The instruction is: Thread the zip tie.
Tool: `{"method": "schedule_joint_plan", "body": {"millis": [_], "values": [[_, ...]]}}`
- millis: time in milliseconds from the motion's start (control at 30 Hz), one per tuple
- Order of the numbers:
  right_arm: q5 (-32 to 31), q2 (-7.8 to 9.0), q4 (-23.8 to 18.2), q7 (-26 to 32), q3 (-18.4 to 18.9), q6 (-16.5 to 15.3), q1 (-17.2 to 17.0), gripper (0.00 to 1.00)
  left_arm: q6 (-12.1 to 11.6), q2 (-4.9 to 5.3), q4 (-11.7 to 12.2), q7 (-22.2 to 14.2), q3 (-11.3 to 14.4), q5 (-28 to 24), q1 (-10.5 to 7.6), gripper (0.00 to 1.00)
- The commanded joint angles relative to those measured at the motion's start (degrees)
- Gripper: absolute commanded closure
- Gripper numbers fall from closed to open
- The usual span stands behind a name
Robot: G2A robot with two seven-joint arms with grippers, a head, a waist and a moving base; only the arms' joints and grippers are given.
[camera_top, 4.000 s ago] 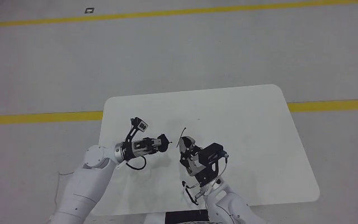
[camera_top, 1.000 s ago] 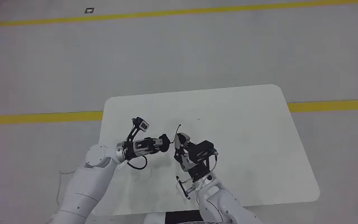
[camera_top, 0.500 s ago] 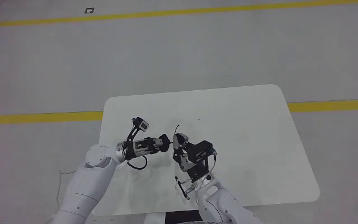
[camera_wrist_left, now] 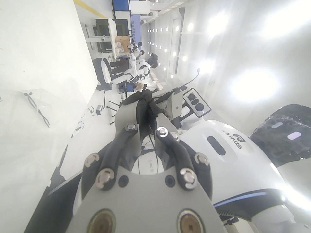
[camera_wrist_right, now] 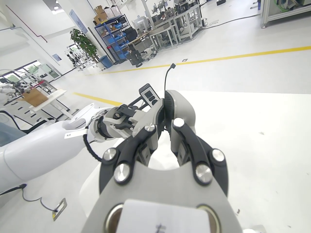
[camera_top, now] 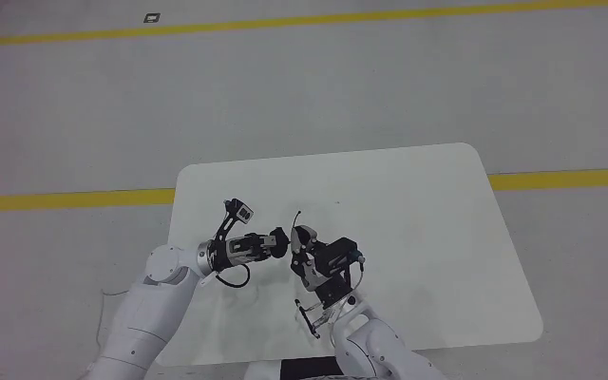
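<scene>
A thin black zip tie (camera_wrist_right: 166,81) stands upright out of my right gripper (camera_wrist_right: 165,109), which is shut on its strap; the head (camera_wrist_right: 173,66) is at the top. In the top view the zip tie (camera_top: 296,221) rises from the right gripper (camera_top: 300,246) near the middle of the white table (camera_top: 427,209). My left gripper (camera_top: 279,240) is right beside it, tip to tip, nearly touching. In the left wrist view its fingers (camera_wrist_left: 145,103) are pressed together on a dark strip that looks like the tie's tail end.
Spare black zip ties (camera_top: 310,318) lie near the table's front edge, also seen as crossed zip ties (camera_wrist_left: 36,107) in the left wrist view. A small dark speck (camera_top: 334,201) is on the table beyond the grippers.
My right gripper has moved left with the zip tie, closing the gap to the left gripper. The left arm has stayed almost still.
</scene>
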Motion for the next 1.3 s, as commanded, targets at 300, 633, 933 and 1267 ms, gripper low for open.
{"method": "schedule_joint_plan", "body": {"millis": [300, 633, 933, 1267], "values": [[0.6, 0.11, 0.4, -0.4, 0.2, 0.4, -0.4, 1.00, 0.0, 0.00, 0.0, 0.0, 0.0, 0.0, 0.00, 1.00], [1.0, 0.21, 0.6, -0.8, 0.2, 0.2, -0.5, 1.00, 0.0, 0.00, 0.0, 0.0, 0.0, 0.0, 0.00, 1.00], [2.8, 0.34, 0.1, -1.7, 0.3, -1.0, -0.7, 1.00, 0.0, 0.00, 0.0, 0.0, 0.0, 0.0, 0.00, 1.00], [3.5, 0.53, 0.8, -1.8, -0.3, -1.0, -0.1, 1.00, 0.0, 0.00, 0.0, 0.0, 0.0, 0.0, 0.00, 1.00]]}}
